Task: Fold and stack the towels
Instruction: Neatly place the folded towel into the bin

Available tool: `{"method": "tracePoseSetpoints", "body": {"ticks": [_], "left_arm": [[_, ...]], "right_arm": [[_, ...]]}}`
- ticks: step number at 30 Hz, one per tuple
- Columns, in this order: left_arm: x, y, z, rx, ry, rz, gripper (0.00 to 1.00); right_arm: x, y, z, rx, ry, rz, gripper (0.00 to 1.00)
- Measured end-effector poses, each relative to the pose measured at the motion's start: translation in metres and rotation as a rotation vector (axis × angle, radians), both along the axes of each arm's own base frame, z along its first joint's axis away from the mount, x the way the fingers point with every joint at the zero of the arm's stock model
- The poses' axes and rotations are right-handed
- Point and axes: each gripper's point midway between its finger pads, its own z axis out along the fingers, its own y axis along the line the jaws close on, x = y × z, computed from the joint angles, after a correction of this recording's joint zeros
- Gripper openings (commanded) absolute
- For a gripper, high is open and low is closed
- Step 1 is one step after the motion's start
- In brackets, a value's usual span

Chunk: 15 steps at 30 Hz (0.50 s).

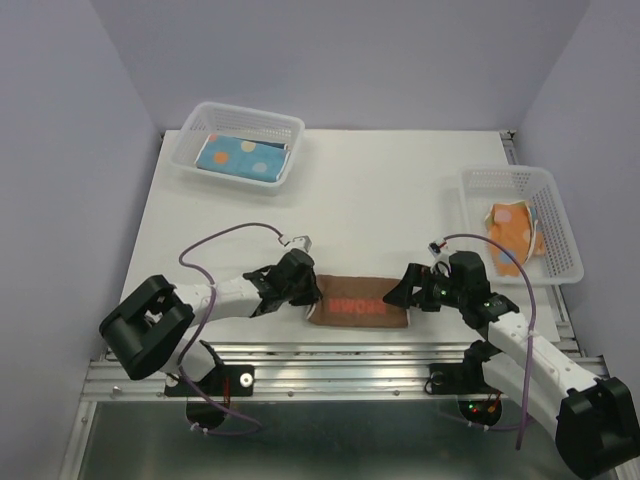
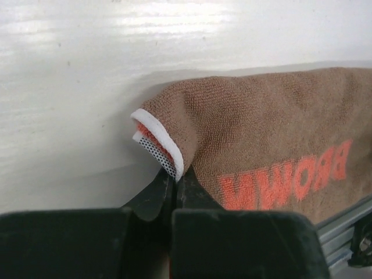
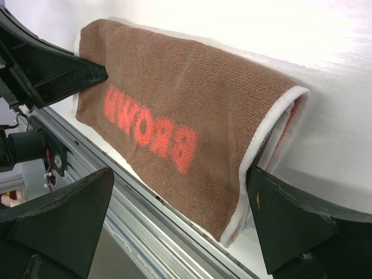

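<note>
Pinching the brown towel (image 1: 357, 307) at the near tabletop (image 1: 380, 200) edge, left fingers (image 2: 152, 197) are closed tight; right fingers (image 3: 288, 224) gape around its other end. Left basket (image 1: 185, 148): blue towel (image 1: 240, 157); right basket (image 1: 565, 255): orange towel (image 1: 513, 228).
</note>
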Motion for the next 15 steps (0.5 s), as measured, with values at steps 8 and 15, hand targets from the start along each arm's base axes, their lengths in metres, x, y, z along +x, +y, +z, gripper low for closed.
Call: {"method": "tracePoseSetpoints", "body": {"ticks": [8,15], "left_arm": [[0.019,-0.007,0.007,0.176,-0.079,0.03,0.0],[0.064,-0.006,0.05,0.343,-0.262,0.051,0.0]], "right_arm": [[0.011,-0.008,-0.002,-0.042,-0.041,-0.051,1.0],[0.033,-0.025,0.019,-0.076,-0.187,-0.182,1.0]]}}
